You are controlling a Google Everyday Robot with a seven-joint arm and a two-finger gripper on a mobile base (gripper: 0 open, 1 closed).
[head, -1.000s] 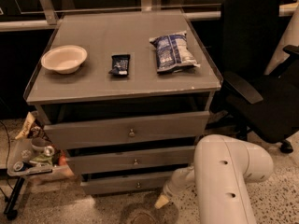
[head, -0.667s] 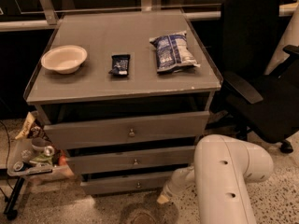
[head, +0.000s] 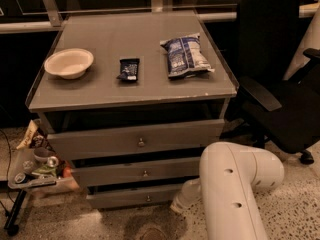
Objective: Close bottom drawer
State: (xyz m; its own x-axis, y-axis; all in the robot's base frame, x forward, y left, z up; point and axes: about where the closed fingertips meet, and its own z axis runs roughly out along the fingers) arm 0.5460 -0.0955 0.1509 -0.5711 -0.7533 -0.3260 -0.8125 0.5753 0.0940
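Note:
The bottom drawer is the lowest and slimmest grey front of the grey cabinet, with a small round metal knob. A dark gap shows above its front panel. Its inside is hidden. My white arm bends in from the lower right. My gripper sits low at the drawer front's right end, close to the floor, with its tip beside the panel's right edge. I cannot tell whether it touches the panel.
The middle drawer and the top drawer sit above it. On the cabinet top lie a pale bowl, a small dark packet and a blue chip bag. A black office chair stands right, and a cluttered tray stand left.
My gripper has barely moved at the right end of the bottom drawer front. The drawers look unchanged.

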